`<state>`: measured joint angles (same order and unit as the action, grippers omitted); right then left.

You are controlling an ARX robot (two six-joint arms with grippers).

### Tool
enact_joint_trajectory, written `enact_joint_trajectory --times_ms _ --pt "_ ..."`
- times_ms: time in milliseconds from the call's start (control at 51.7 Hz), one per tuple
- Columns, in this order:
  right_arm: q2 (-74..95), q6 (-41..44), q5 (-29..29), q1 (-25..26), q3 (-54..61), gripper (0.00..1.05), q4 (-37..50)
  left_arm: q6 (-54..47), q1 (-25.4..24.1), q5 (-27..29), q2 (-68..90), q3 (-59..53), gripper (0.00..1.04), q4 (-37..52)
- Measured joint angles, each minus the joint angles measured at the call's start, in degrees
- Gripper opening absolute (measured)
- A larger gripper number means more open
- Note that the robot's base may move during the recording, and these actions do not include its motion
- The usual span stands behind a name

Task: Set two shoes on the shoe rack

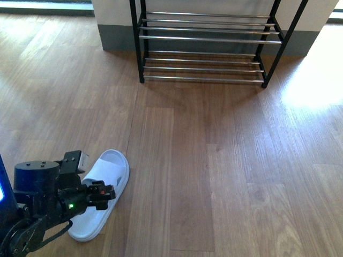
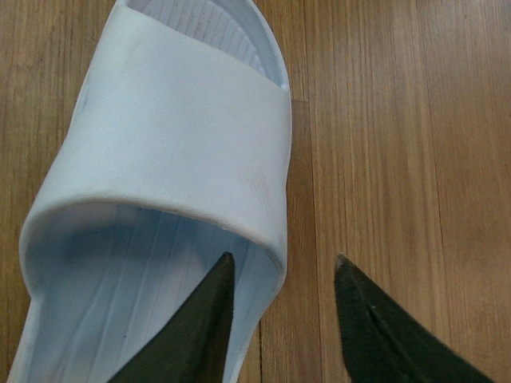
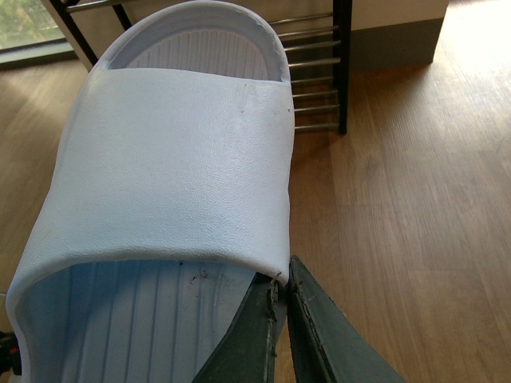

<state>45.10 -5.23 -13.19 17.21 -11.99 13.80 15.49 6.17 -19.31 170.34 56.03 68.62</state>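
Slides are in two places: one pale blue slide [image 1: 109, 172] lies on the wooden floor [image 1: 214, 160], well short of the shoe rack [image 1: 209, 38], with the left hand [image 2: 283, 260] spread open astride its side wall; the right hand [image 3: 283, 278] is clenched on the side edge of a second slide [image 3: 176, 159].

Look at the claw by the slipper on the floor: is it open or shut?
Open. The left gripper has its two fingers apart: one inside the slide, the other over the floor.

1 slide [image 1: 111, 170] on the floor [image 1: 225, 160] near left, rack [image 1: 206, 40] far ahead, 2nd slide [image 3: 176, 159] seemingly before it
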Motion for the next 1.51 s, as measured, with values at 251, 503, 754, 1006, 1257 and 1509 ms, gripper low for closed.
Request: enact_joint_trajectory --times_ms 251,503,754,1006,1257,1509 --pt "0.0 0.02 0.0 0.0 0.0 0.01 0.0 -0.2 -0.28 1.2 -0.61 -0.37 0.78 -0.55" --pt "0.0 0.0 0.0 0.0 0.0 0.01 0.0 0.24 -0.28 1.88 -0.77 -0.42 0.95 -1.36" --pt "0.0 0.0 0.0 0.0 0.0 0.01 0.0 0.83 -0.28 3.58 -0.87 -0.44 0.95 -1.44" --pt "0.0 0.02 0.0 0.0 0.0 0.01 0.0 0.57 0.0 7.98 -0.87 -0.63 0.95 0.28" --pt "0.0 0.0 0.0 0.0 0.0 0.01 0.0 0.17 0.44 12.07 -0.87 -0.79 0.95 0.39" --pt "0.0 0.0 0.0 0.0 0.0 0.01 0.0 0.96 1.01 17.64 -0.72 -0.87 0.95 2.75"
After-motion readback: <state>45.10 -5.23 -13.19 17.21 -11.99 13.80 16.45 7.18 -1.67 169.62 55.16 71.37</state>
